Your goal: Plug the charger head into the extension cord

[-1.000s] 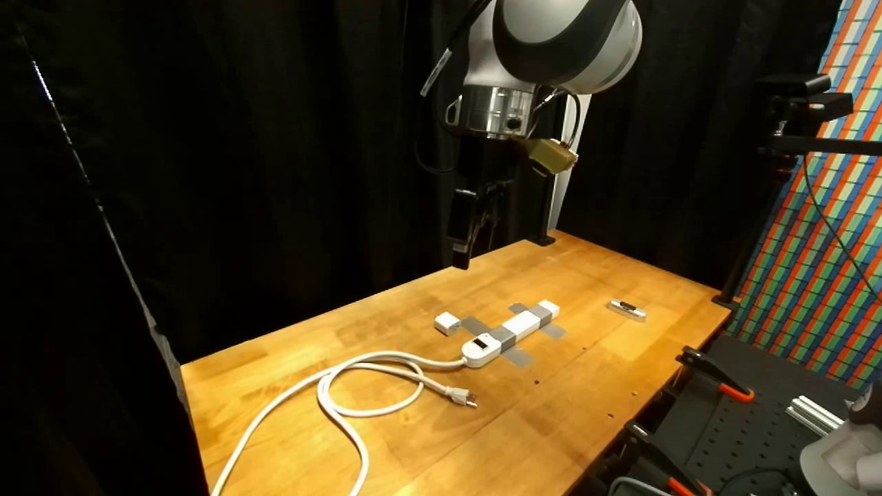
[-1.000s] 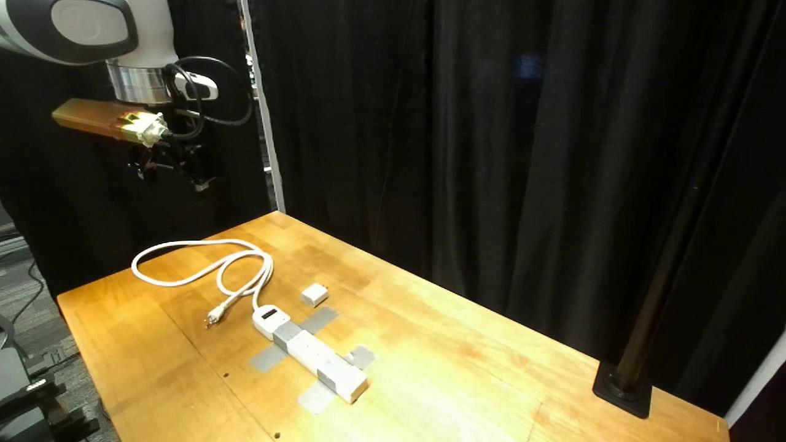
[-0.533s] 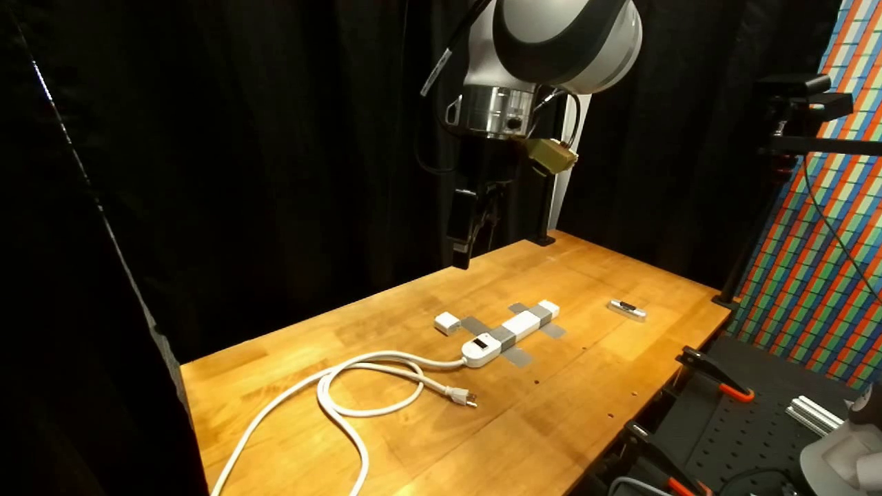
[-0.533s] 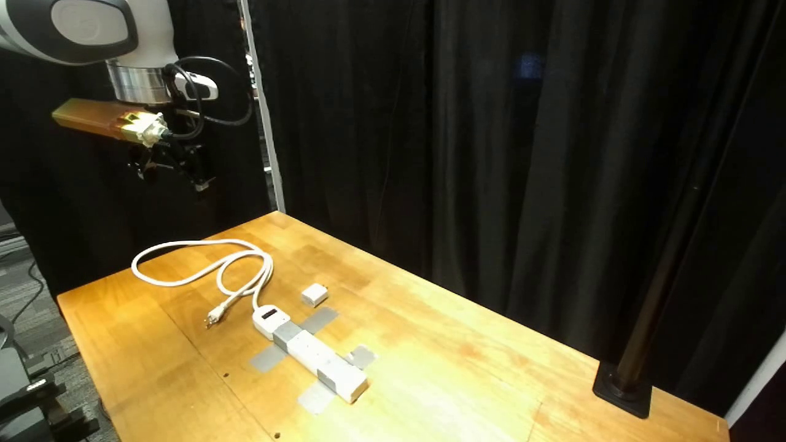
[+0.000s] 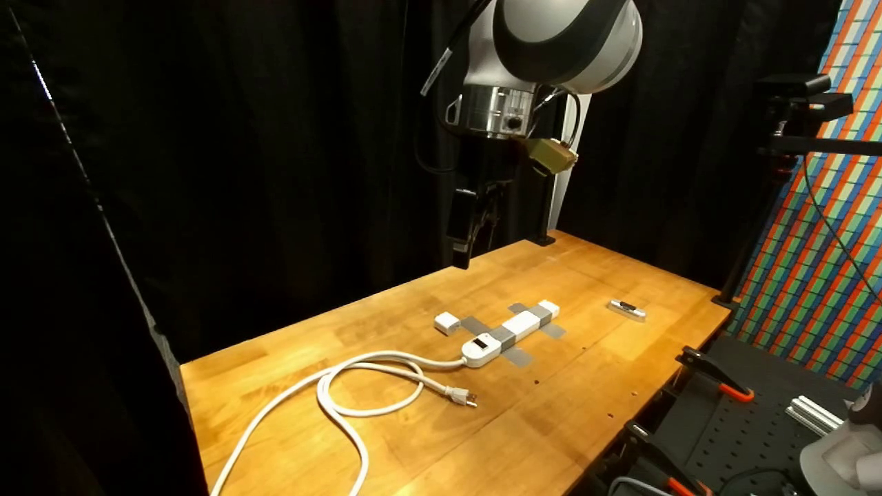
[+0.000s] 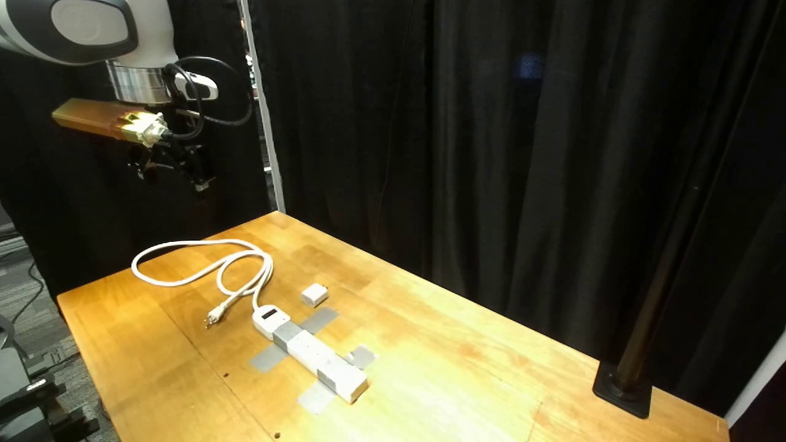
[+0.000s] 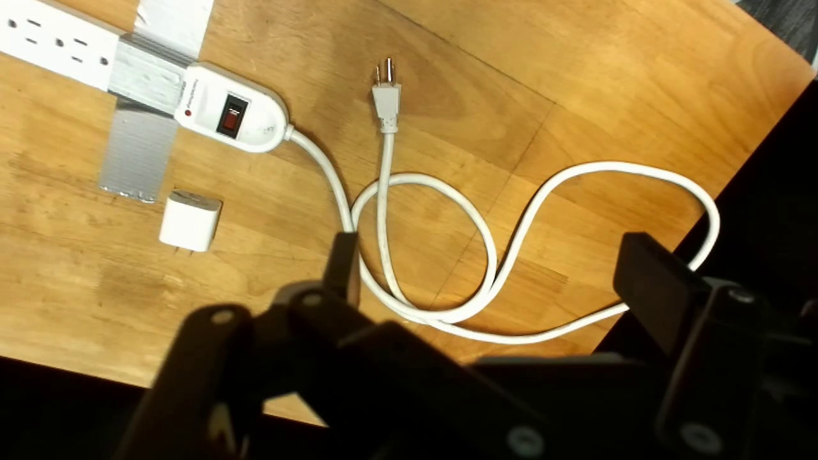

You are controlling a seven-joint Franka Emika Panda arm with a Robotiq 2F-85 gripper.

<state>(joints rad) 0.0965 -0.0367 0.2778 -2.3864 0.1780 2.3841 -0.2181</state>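
The charger head [image 5: 447, 323] is a small white box lying on the table beside the extension cord. It also shows in an exterior view [image 6: 314, 294] and in the wrist view [image 7: 190, 222], where its thin prongs point away from the strip. The extension cord [image 5: 521, 324] is a white power strip taped down with grey tape; it also shows in an exterior view [image 6: 307, 348] and at the upper left of the wrist view [image 7: 57, 41], sockets facing up. My gripper [image 7: 495, 265] is open and empty, high above the table, over the looped cable rather than the charger head.
The cord's white cable [image 5: 372, 413] loops on the table, its three-prong plug [image 7: 386, 99] loose. A small silver-and-dark item [image 5: 627, 309] lies beyond the strip. Clamps with orange handles [image 5: 716, 375] grip the table edge. A black post [image 6: 623, 387] stands at a table corner. Black curtains hang behind.
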